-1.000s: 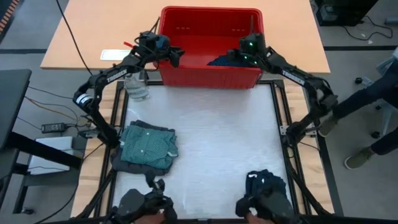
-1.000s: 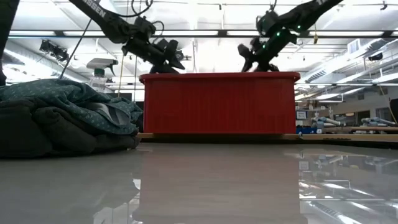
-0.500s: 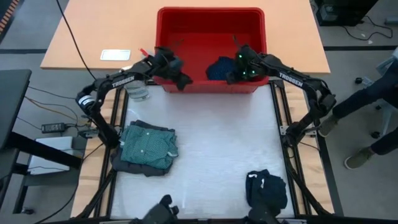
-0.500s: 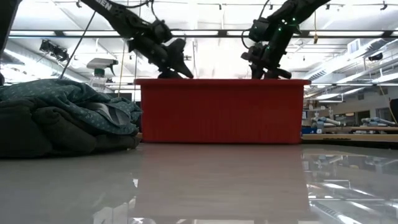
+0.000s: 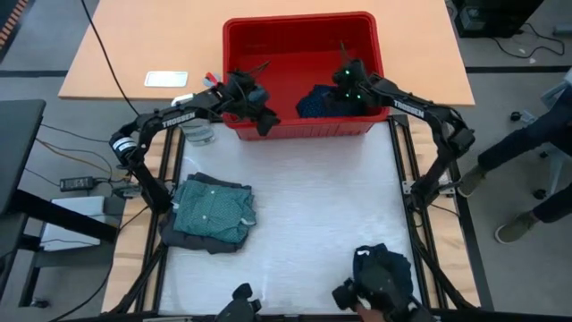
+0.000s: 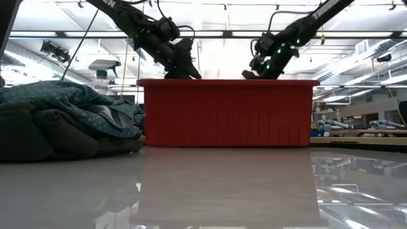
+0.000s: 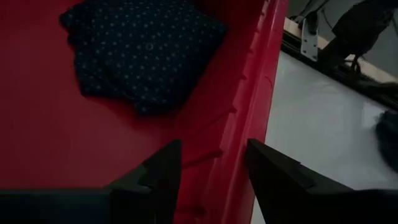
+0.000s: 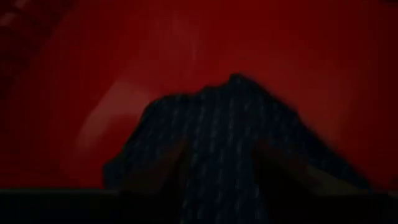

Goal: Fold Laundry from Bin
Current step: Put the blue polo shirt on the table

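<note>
White "TROSSEN" on left arm [image 5: 179, 114].

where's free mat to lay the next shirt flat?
Free: the mat centre, between the bin, the teal-green stack and the dark bundle. Crowded: the bin's near rim, with the left gripper and right gripper there.

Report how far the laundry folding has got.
Done: a folded teal-green shirt lies on a dark grey piece. In hand: the right gripper is above the navy dotted garment inside the red bin; the left gripper, open, straddles its rim. Left: folding that garment.
</note>
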Controlling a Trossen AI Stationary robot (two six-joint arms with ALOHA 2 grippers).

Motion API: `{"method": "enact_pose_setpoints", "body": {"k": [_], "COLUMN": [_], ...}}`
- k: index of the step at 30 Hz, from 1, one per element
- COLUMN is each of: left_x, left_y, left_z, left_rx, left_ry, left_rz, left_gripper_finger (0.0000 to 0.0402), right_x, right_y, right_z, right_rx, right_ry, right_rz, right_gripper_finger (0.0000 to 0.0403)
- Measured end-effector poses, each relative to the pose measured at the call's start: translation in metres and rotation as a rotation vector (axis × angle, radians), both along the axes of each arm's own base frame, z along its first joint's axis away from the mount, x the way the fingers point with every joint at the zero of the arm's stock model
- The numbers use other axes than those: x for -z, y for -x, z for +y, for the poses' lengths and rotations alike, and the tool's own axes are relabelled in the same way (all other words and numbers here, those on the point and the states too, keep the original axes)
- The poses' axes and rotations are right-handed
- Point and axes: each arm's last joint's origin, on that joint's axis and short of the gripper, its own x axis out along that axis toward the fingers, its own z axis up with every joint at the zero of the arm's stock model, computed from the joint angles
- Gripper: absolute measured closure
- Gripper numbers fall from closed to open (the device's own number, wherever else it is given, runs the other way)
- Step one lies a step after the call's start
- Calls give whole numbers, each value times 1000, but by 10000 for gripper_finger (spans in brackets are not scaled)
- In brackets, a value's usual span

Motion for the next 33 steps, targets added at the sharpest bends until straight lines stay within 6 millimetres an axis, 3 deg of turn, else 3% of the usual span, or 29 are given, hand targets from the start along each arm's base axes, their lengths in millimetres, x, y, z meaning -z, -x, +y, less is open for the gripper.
{"method": "enact_pose_setpoints", "body": {"k": [7,12,17,23,33], "left_x": [1,2,2,2,4], "left_y": [5,7,7,6,6], "left_z": [7,9,9,10,19], "left_rx": [-15,-22,-15,-12,-81], "left_ry": [-2,1,1,-8,-73], "left_rz": [1,3,-4,-18,-14], "left_gripper_finger": [219,219,219,219,219], "right_x": [42,66,88,94,94], "right_y": [-2,-3,-5,-5,5], "right_z": [-37,-46,-50,-51,-59], "right_rx": [-66,-73,-78,-15,56], "right_ry": [-76,-151,-201,-188,-212], "right_rz": [-32,26,97,152,101], "right_gripper_finger": [148,100,96,159,361]}}
